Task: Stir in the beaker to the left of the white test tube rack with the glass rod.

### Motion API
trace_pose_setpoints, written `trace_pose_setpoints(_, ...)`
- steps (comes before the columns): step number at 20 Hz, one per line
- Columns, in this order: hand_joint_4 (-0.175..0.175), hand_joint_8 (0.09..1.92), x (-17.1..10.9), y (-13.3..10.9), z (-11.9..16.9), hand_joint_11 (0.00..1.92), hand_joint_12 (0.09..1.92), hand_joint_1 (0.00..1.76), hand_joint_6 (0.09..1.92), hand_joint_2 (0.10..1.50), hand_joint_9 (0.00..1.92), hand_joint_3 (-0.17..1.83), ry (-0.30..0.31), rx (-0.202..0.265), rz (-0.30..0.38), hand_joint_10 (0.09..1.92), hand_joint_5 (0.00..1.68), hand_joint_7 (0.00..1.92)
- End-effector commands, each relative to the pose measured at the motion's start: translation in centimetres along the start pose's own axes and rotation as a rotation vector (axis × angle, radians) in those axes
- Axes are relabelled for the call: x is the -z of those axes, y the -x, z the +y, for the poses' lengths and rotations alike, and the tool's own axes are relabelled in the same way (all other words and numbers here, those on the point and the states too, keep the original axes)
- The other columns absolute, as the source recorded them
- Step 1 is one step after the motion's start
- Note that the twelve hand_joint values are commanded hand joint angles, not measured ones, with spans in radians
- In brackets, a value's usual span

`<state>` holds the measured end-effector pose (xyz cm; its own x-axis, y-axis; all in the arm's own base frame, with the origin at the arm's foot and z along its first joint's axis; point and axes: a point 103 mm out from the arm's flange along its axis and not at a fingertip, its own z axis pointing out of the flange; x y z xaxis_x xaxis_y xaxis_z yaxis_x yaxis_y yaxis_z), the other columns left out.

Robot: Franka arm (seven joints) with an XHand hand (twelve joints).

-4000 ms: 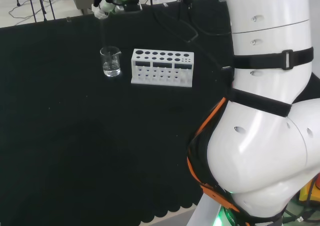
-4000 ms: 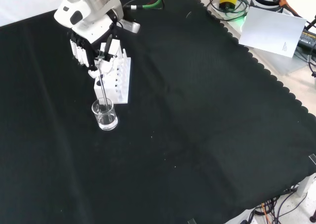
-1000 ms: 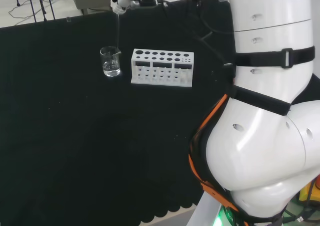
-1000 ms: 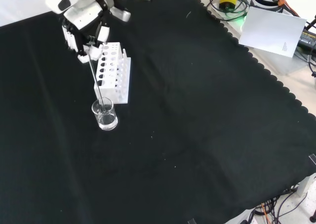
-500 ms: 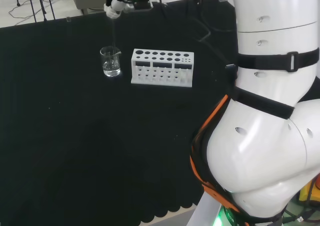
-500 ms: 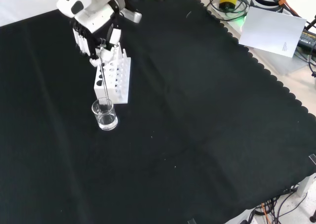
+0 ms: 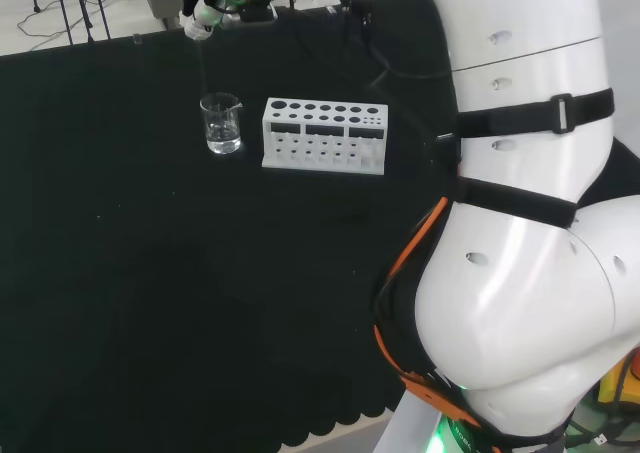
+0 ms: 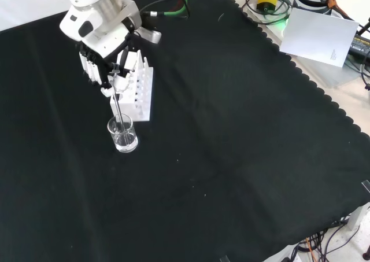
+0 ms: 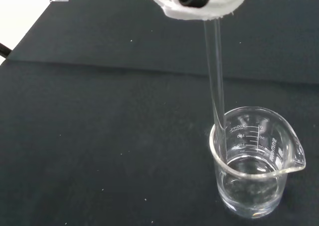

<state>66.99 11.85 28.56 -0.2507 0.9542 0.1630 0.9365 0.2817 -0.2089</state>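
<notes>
The black cloth (image 8: 243,135) covers the whole bench and carries two pieces of ware standing just beside each other. The larger is the white test tube rack (image 7: 323,135), whose round holes all appear vacant in the head view. The smaller is the clear glass beaker (image 7: 221,123), which stands immediately left of the rack in the head view and in front of it, nearer the camera, in the front view; the wrist view shows a shallow layer of clear liquid in its bottom and a pouring lip on its rim. My hand (image 8: 107,65) hangs above the rack and beaker in the front view, with my fingers (image 8: 91,62) curled round the upper end of the glass rod (image 9: 215,86), pinching it so that it hangs steeply downward. In the wrist view the rod passes over the beaker's rim on the side away from the lip and reaches into the vessel close to the inner wall; whether its tip meets the liquid or the glass bottom I cannot tell. By my judgement, the grasp and the insertion are done and the task is in its stirring phase. What is left is to carry the tip round through the liquid without knocking the wall, then to lift the rod clear.
</notes>
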Motion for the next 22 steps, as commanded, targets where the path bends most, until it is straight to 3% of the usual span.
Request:
trace_pose_setpoints(1, -0.175, 1.03, 0.2, 2.6, -0.2, 1.20, 0.78, 1.30, 0.09, 1.02, 1.73, 0.03, -0.017, -0.036, 0.002, 0.64, 1.31, 1.16)
trace_pose_setpoints(6, -0.175, 1.03, 1.1, 4.1, -2.1, 1.20, 0.78, 1.30, 0.09, 1.02, 1.73, 0.03, -0.007, -0.072, -0.005, 0.64, 1.31, 1.16)
trace_pose_setpoints(11, -0.175, 1.03, 1.5, 3.5, -3.2, 1.20, 0.78, 1.30, 0.09, 1.02, 1.73, 0.03, -0.002, -0.086, -0.015, 0.64, 1.31, 1.16)
trace_pose_setpoints(22, -0.175, 1.03, 1.8, 1.3, -5.6, 1.20, 0.78, 1.30, 0.09, 1.02, 1.73, 0.03, 0.034, -0.034, -0.010, 0.64, 1.31, 1.16)
